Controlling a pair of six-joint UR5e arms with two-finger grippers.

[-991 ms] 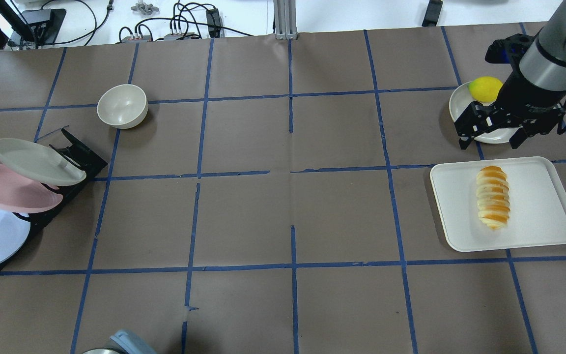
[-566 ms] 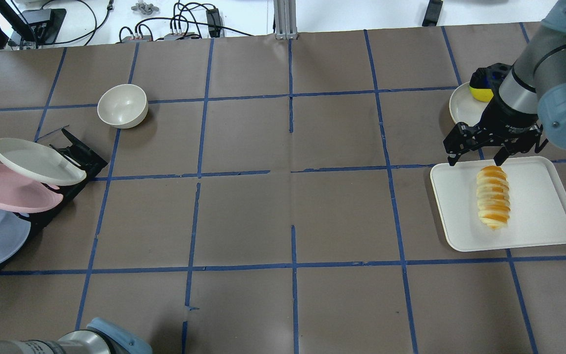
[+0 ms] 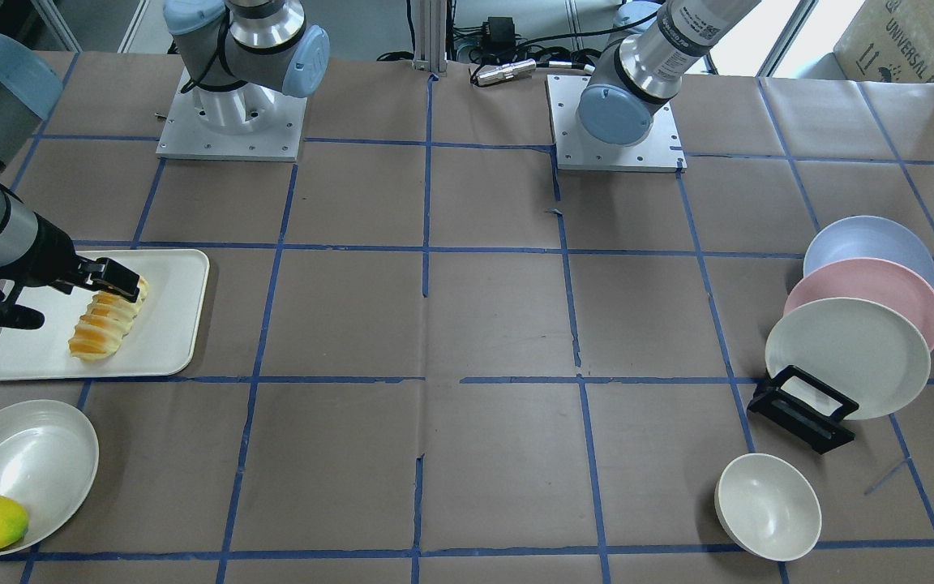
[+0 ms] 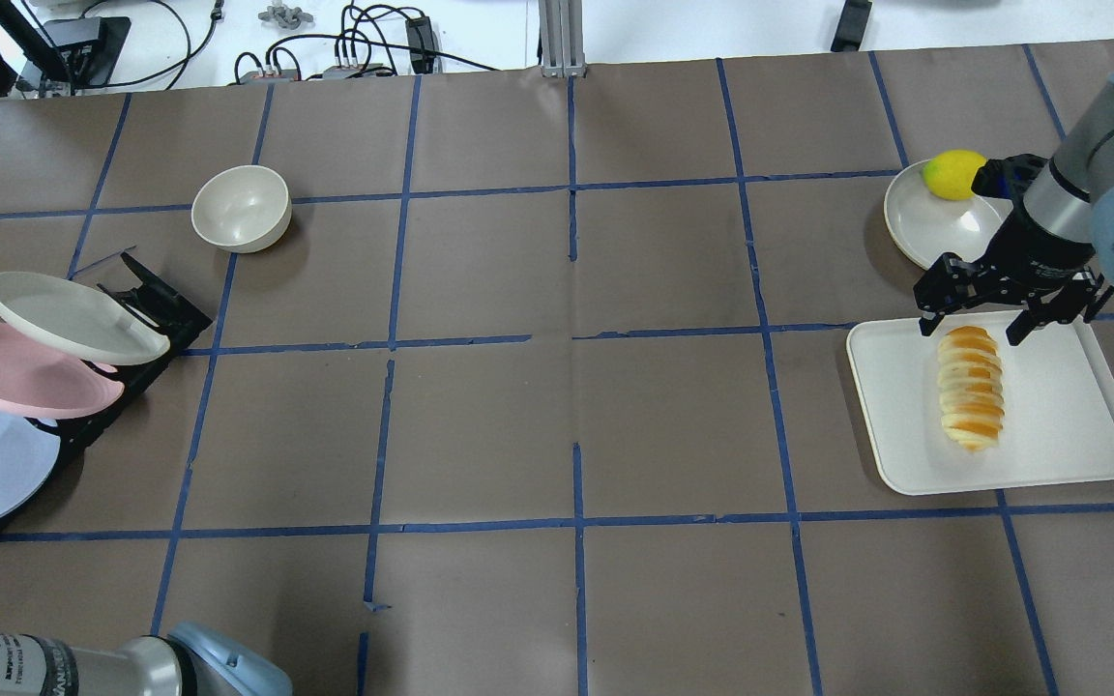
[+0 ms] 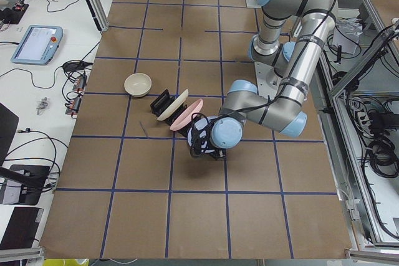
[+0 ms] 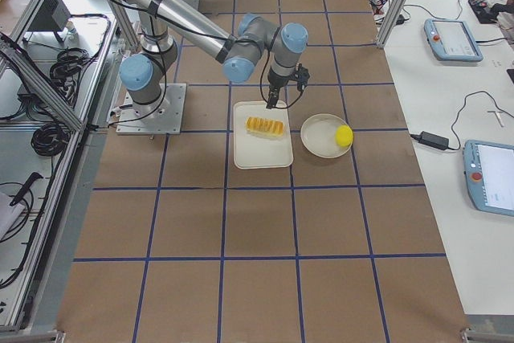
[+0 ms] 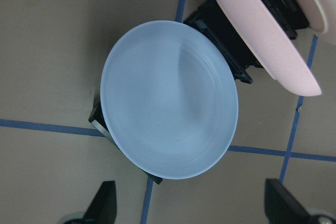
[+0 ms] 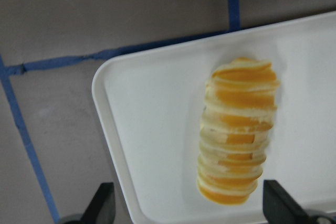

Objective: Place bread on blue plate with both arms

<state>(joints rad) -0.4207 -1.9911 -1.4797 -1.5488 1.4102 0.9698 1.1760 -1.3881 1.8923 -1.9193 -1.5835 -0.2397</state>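
Two grippers, both wide open, empty. The right gripper point(image 4: 969, 327) hovered over the upper end of the bread point(image 4: 971, 389) on the tray point(image 4: 1060, 425), right of the overhead view. The left gripper point(image 7: 191, 208) faced the tilted blue plate point(image 7: 168, 98), lower left. Risk: an end-grasp might let the soft bread sag or slip.

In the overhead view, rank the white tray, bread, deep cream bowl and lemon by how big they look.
Largest: white tray.
Then bread and deep cream bowl, too alike to rank.
Smallest: lemon.
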